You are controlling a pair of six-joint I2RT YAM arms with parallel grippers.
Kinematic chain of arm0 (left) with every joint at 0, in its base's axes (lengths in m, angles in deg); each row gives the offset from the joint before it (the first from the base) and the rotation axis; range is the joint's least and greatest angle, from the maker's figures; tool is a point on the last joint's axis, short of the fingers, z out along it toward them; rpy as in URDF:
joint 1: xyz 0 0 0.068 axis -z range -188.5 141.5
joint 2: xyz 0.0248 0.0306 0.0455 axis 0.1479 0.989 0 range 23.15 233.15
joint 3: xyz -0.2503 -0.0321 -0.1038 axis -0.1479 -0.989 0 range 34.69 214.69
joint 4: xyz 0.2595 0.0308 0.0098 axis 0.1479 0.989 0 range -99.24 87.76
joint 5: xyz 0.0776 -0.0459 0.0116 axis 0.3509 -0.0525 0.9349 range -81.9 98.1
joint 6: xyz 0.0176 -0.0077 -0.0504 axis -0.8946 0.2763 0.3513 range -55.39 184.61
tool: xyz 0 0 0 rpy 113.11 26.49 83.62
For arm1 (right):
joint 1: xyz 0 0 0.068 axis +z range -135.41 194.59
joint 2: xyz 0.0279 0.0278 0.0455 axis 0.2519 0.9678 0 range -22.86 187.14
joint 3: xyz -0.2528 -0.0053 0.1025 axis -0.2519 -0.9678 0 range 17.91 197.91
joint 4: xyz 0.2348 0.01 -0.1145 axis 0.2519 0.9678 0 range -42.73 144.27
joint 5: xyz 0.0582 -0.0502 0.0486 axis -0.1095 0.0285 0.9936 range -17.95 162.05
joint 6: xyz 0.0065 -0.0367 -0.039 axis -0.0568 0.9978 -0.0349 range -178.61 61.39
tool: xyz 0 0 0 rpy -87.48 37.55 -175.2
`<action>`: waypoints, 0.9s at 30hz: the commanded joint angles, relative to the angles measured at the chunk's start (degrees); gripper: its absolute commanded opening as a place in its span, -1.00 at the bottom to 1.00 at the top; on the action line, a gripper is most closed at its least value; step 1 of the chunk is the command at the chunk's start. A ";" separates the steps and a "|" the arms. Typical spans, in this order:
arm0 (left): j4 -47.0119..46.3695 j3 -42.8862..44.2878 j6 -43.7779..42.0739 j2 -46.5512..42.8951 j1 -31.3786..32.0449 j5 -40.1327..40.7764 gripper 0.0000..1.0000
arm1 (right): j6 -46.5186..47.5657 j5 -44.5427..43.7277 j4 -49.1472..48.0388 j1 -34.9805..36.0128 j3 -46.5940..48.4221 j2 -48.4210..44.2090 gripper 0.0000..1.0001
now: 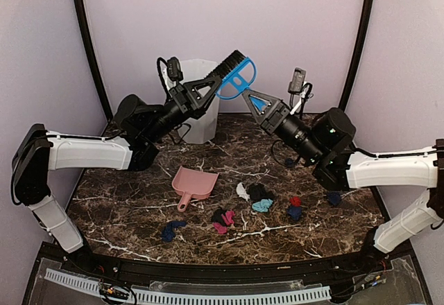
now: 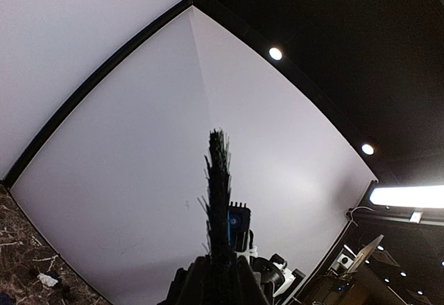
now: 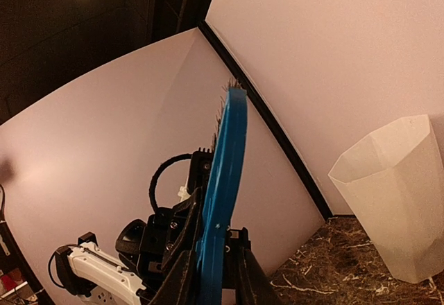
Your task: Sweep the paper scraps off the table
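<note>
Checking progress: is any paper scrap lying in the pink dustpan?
No, the pink dustpan is bare; the paper scraps lie on the table.

Top view evenly and softly lit, only faint shadows on the table (image 1: 139, 215); both wrist views bow the wall seams strongly; ceiling lamps (image 2: 275, 53) glare; a strip light (image 2: 409, 195) burns out at right; the blue hand brush (image 3: 225, 173) is slightly soft close up.

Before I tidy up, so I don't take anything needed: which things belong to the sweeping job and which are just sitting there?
Part of the job: paper scraps, scattered on the table; brush, held up in the air.
Also part of the job, but not in use yet: pink dustpan, flat on the table; white bin at the back. Both may serve later.
</note>
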 commanded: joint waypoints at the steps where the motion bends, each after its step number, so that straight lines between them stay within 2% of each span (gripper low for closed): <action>1: -3.82 -0.40 -0.56 -0.36 0.05 0.24 -1.00 | -0.38 -0.95 -1.03 0.47 1.23 -0.59 -0.66; 8: -4.51 -0.92 -0.23 -0.25 -0.01 0.58 -1.00 | 0.06 -2.69 -0.08 0.47 1.73 -0.53 -0.77; 12: -6.08 -2.95 -0.14 -0.73 -0.01 1.27 -1.00 | 0.42 -3.40 0.49 0.47 2.11 -0.48 -1.00; 15: -6.86 -4.58 -0.45 -1.35 -0.02 1.95 -0.91 | 0.88 -3.71 1.05 0.47 2.22 -0.41 -1.00; 19: -7.18 -7.74 -1.88 -2.49 0.02 3.39 -0.50 | 1.86 -4.77 2.24 0.47 1.69 -1.01 -1.00; 20: -7.29 -9.08 -2.69 -3.02 -0.01 3.61 -0.26 | 2.21 -5.04 2.46 0.41 1.36 -1.26 -1.00; 21: -7.29 -9.79 -3.12 -3.61 -0.03 4.19 -0.13 | 2.51 -5.44 3.01 0.39 1.07 -1.60 -1.00; 22: -7.00 -11.14 -4.12 -3.99 -0.12 4.49 0.11 | 2.95 -5.70 3.74 0.31 0.74 -2.01 -1.00; 24: -5.27 -13.13 -5.89 -5.39 -0.47 5.13 0.33 | 3.86 -6.11 5.55 0.08 -0.17 -3.03 -1.00; 27: -0.84 -15.96 -10.05 -8.53 -1.22 6.14 0.45 | 5.34 -6.55 9.12 -0.45 -2.13 -5.27 -1.00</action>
